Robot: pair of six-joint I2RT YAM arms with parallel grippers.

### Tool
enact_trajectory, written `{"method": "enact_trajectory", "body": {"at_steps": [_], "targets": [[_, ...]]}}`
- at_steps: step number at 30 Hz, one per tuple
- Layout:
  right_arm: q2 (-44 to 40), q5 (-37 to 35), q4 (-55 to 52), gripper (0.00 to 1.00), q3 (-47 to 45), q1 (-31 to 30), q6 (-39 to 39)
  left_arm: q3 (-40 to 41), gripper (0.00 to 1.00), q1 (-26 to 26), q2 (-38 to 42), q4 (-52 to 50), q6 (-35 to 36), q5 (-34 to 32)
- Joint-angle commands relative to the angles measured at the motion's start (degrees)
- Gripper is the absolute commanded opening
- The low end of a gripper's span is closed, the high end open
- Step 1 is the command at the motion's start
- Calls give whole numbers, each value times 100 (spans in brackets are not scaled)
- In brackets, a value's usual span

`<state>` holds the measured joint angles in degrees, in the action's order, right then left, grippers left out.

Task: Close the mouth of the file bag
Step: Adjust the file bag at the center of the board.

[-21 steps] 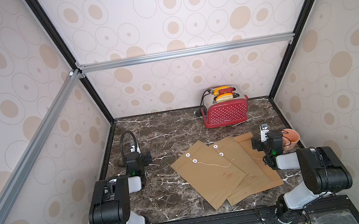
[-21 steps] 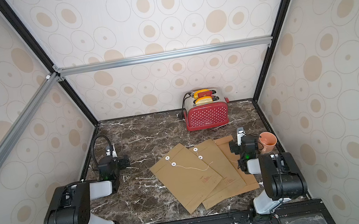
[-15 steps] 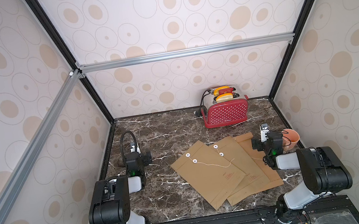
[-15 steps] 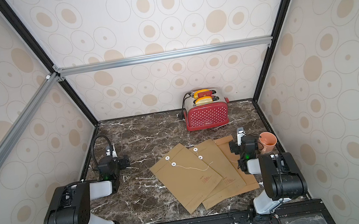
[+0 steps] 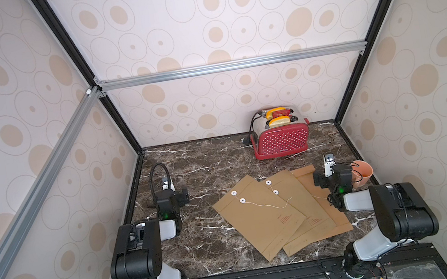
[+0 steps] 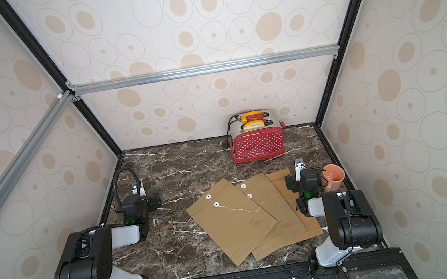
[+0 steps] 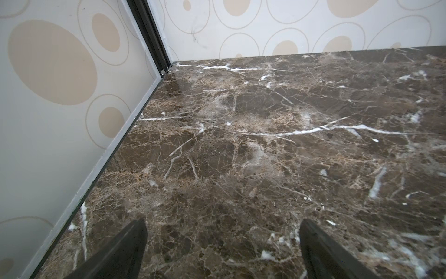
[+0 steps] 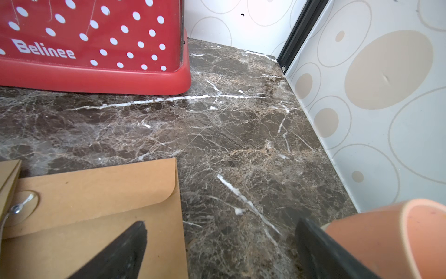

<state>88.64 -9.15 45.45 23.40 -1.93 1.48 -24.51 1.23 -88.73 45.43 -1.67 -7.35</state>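
Three brown paper file bags lie overlapped on the marble table in both top views. The front file bag has two white buttons near its far end, and a white string lies loose across it. A second bag sits partly under it, and a third reaches under my right gripper. That gripper is open, one finger over the third bag's corner. My left gripper is open over bare marble, well left of the bags.
A red polka-dot toaster holding bread stands at the back. A salmon cup sits right beside my right gripper's outer finger. Patterned walls close in on both sides and the back.
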Motion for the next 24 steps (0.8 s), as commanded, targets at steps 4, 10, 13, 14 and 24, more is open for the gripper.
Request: {"method": "enact_trajectory", "body": {"at_steps": [4,10,13,14,24], "targets": [[-60,-51,58,100,26,-20,-56,-18,99,0,59,171,-37,10],[-74,-40,84,100,9,-30,-55,-11,99,-8,67,178,-26,13],[-264,6,243,100,-142,-35,-42,66,99,-6,96,303,-36,-20],[-411,9,130,100,-151,-23,-48,139,99,-3,157,425,-114,-154],[-1835,659,-2319,100,522,-26,-620,-211,99,-44,2036,-1922,-1060,-312]]}}
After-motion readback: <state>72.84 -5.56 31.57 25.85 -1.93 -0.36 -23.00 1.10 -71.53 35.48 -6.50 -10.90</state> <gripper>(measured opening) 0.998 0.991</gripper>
